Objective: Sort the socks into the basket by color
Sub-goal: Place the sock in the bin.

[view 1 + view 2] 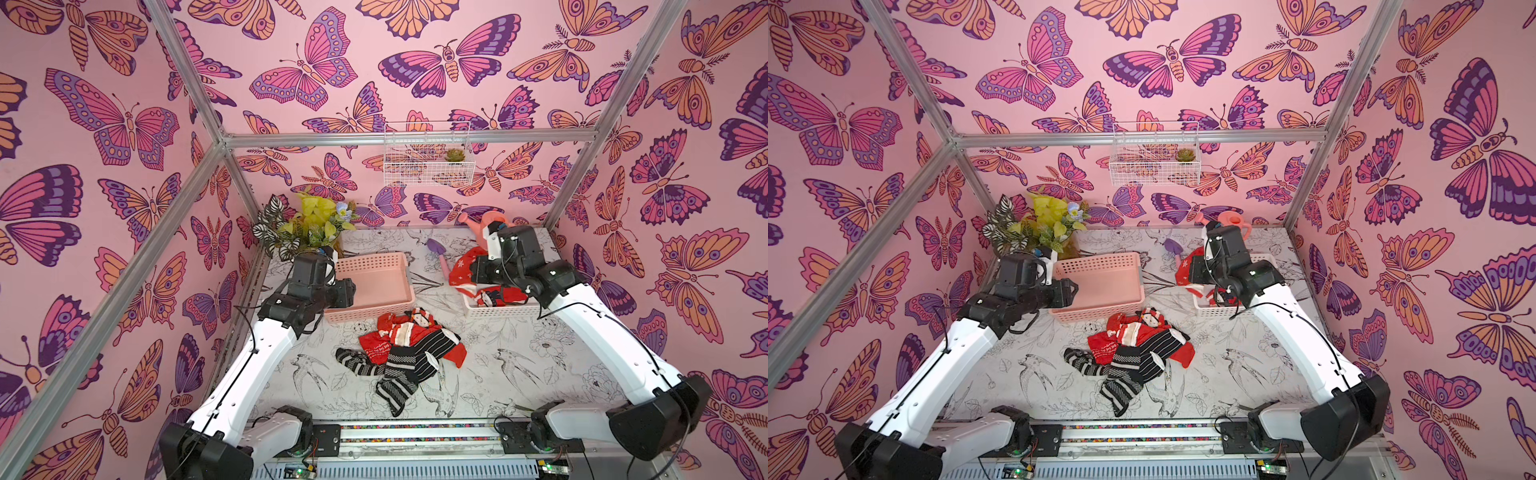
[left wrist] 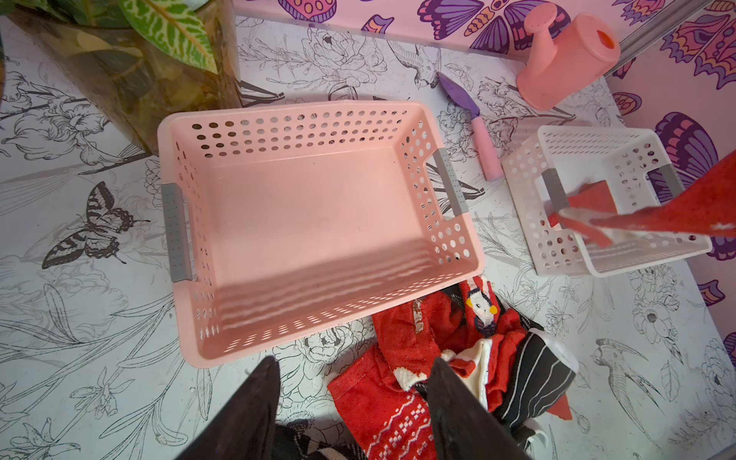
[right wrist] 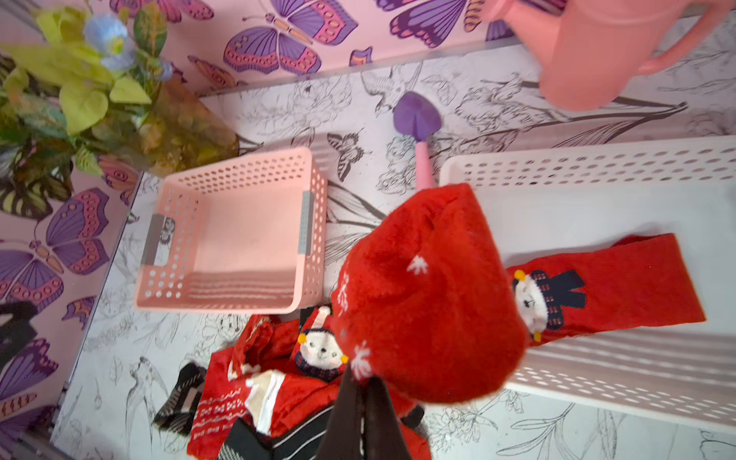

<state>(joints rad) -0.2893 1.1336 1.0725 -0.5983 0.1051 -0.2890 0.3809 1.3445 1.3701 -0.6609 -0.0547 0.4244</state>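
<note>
Our right gripper is pinching a red sock dangling over the left end of the white basket, so we'd nudge right before dropping. Meanwhile our left gripper is spread and empty, sock pile just near-right of it.

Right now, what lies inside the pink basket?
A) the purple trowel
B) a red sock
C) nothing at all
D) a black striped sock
C: the pink basket shows only its bare floor. The snowman sock lies in the white basket, and the snowflake sock hangs from the right fingers.
</note>
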